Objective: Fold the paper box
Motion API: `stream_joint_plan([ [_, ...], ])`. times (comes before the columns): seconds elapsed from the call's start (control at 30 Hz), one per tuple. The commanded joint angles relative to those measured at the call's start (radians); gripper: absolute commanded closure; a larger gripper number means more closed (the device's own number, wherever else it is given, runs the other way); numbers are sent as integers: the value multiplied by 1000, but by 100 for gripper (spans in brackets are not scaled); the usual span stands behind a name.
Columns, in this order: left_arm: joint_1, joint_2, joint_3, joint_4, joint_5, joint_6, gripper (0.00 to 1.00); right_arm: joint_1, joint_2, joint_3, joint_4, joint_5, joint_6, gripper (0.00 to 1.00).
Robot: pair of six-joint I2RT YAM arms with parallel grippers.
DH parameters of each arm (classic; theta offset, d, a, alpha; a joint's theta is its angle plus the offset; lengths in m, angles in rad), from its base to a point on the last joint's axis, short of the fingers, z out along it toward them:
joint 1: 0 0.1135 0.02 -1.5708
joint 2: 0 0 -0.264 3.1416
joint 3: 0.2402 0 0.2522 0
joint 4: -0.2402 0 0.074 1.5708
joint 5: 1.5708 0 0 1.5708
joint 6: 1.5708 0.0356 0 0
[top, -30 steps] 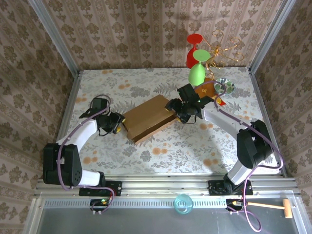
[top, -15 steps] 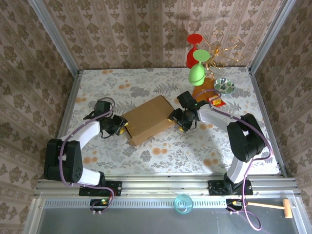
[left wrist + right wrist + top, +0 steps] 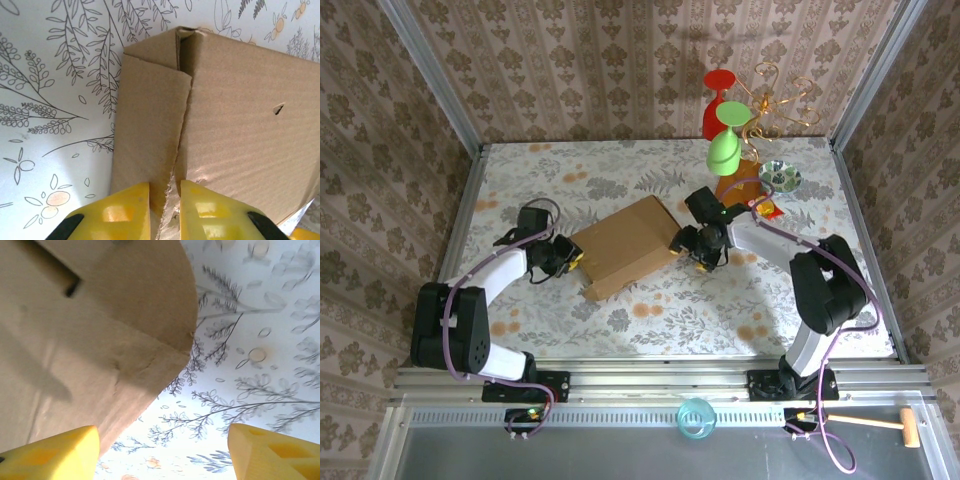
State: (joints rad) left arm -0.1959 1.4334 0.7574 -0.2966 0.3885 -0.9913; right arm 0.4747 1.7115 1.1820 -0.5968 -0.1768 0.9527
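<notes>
While left gripper [image 3: 165, 202] pinches paper box [image 3: 240, 125] edge, right gripper [image 3: 162, 447] spread alongside

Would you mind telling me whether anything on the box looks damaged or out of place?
Yes. On the box, the end flap has a ragged, torn edge where it runs down between the jaws of the left gripper, and a small nick marks the panel beside it.

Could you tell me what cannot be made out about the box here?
- Left wrist: whether the left gripper truly pinches the paper box flap; the bottom edge cuts the grip off.
- Right wrist: most of the box, cut off at the left and top, blurred.
- Top external: its tabs, too small.
</notes>
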Motion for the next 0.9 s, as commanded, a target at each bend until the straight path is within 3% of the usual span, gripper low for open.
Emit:
stream_joint_plan([
  [0.0, -6, 53, 33, -62, -19, 129, 83, -20, -77, 52, -58, 97, -208, 29],
  [0.13, -6, 94, 99, -109, -2, 262, 84, -43, -80, 54, 13, 62, -382, 27],
  [0.4, -7, 88, 178, -162, 10, 475, 65, -95, -22, 36, 124, -53, -506, 27],
  [0.57, -7, -15, 132, -139, 23, 419, 52, -133, 3, 23, 177, -108, -505, 26],
  [0.87, -10, -14, -13, 71, 114, 256, 48, -148, 112, 96, 139, -145, -523, 27],
])
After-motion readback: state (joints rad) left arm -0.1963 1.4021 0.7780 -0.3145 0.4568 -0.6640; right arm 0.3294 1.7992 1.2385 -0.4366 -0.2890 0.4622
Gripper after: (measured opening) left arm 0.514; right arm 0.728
